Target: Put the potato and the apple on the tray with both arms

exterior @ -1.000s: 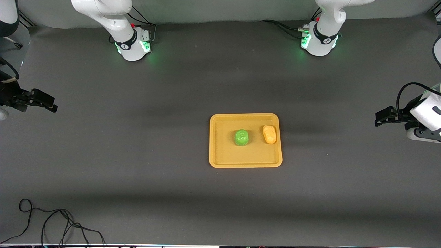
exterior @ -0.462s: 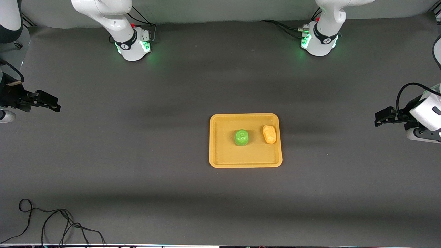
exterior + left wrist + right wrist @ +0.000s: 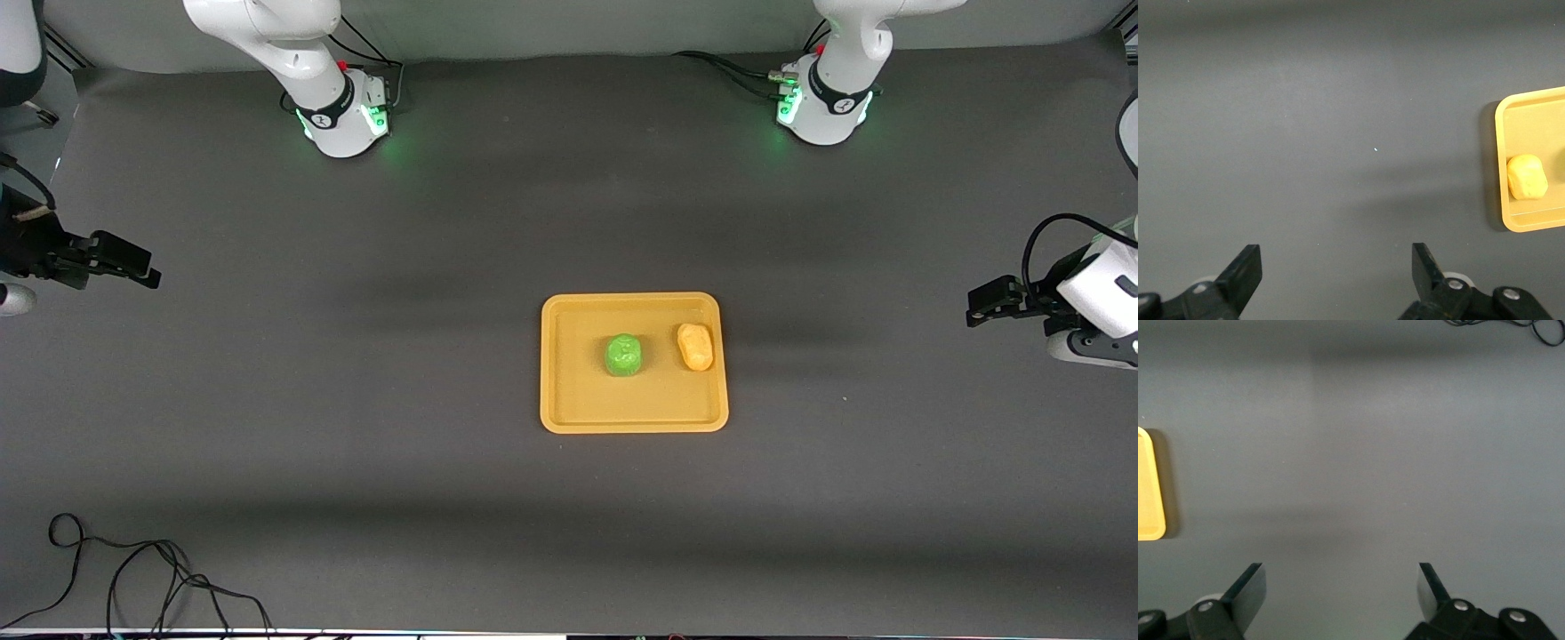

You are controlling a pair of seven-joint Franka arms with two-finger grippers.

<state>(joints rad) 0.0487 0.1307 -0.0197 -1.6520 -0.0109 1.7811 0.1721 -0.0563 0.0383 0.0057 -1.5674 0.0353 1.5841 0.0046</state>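
Note:
The yellow-orange tray (image 3: 569, 409) lies mid-table. The green apple (image 3: 624, 355) sits on it near the middle. The yellow-orange potato (image 3: 695, 346) lies on it beside the apple, toward the left arm's end; it also shows in the left wrist view (image 3: 1527, 177) on the tray (image 3: 1511, 113). My left gripper (image 3: 978, 307) hangs open and empty over bare table at the left arm's end; in its wrist view (image 3: 1337, 267) the jaws stand wide apart. My right gripper (image 3: 142, 271) hangs open and empty at the right arm's end; its wrist view (image 3: 1341, 587) shows only the tray's corner (image 3: 1150, 493).
A black cable (image 3: 133, 578) lies looped on the table near the front camera at the right arm's end; it also shows in the right wrist view (image 3: 1531, 327). The two arm bases (image 3: 342, 116) (image 3: 822, 107) stand along the table's edge farthest from the camera.
The right gripper has shifted slightly toward the tray. The left arm, the tray, the apple and the potato have not moved.

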